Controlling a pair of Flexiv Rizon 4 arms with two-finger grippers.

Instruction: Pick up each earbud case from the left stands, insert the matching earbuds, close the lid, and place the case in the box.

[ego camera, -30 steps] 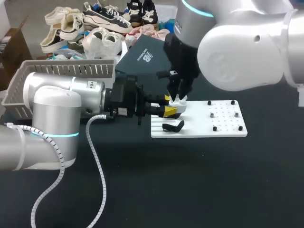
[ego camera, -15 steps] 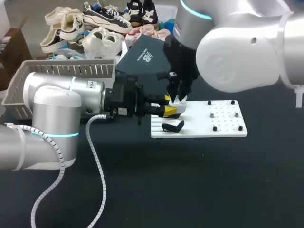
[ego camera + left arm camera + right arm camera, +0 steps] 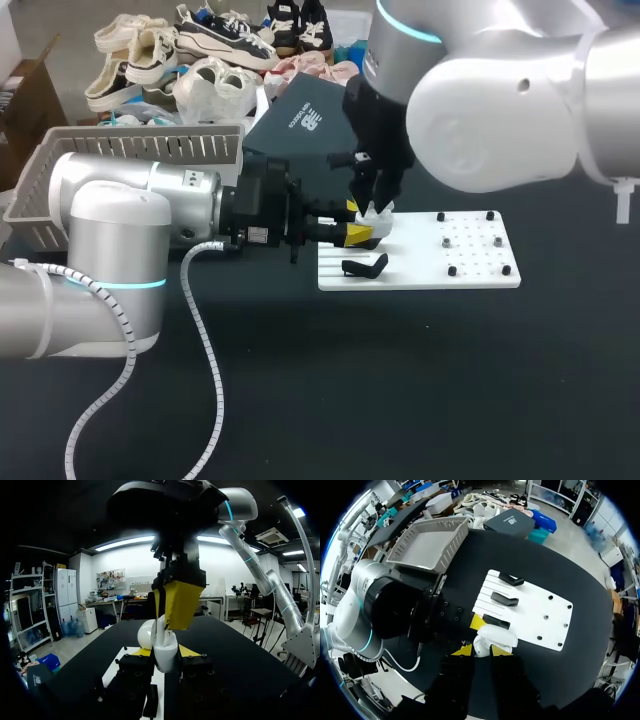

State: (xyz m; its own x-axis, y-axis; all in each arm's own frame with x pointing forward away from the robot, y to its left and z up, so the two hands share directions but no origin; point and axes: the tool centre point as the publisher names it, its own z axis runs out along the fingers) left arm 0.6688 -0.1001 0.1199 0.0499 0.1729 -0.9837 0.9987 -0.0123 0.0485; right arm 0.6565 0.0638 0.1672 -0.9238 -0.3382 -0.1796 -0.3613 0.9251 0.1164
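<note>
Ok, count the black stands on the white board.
3 stands, in a row on the board: one beside the case, one mid-row, one farthest from it. The case could hide another.

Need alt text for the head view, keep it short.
Left claw grips a white earbud case over the left end of a white board, with the right claw directly above the case. A black stand sits on the board just in front; a grey basket is at back left.
</note>
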